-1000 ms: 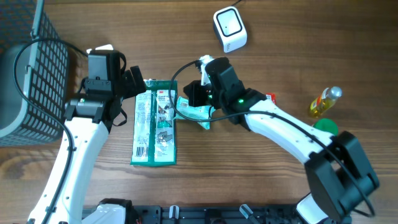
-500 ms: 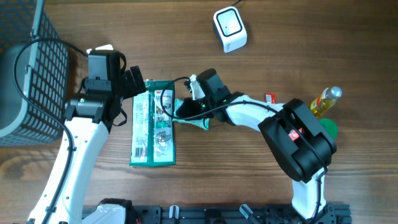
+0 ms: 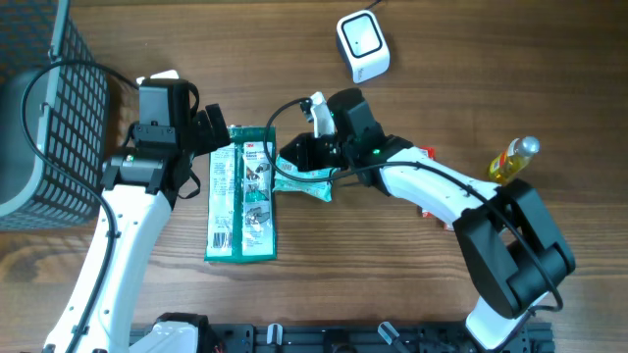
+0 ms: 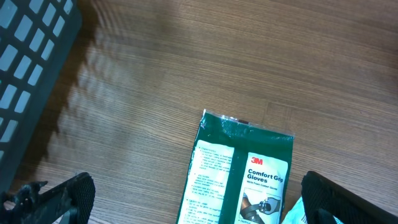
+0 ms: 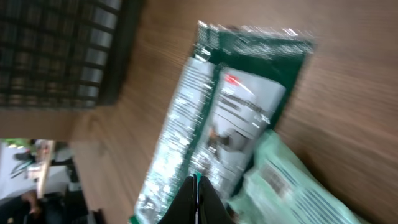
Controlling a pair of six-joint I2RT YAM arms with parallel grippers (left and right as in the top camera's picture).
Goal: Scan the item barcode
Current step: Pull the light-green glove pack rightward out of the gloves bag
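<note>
Centre-left of frame, gloves pack (image 3: 243, 191) lies on worktop (image 3: 491, 59), long axis top-to-bottom, top end just beside my left jaws, spread wide, empty. Right jaws pressed together at pack's right edge, by mint pouch (image 3: 316, 188). Scanner (image 3: 361, 44) upper middle, nearer right arm.

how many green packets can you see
2. A dark green flat gloves packet lies mid-table; a pale green plastic pouch sits beside it, partly under the right arm. The black mesh basket could hide more.
</note>
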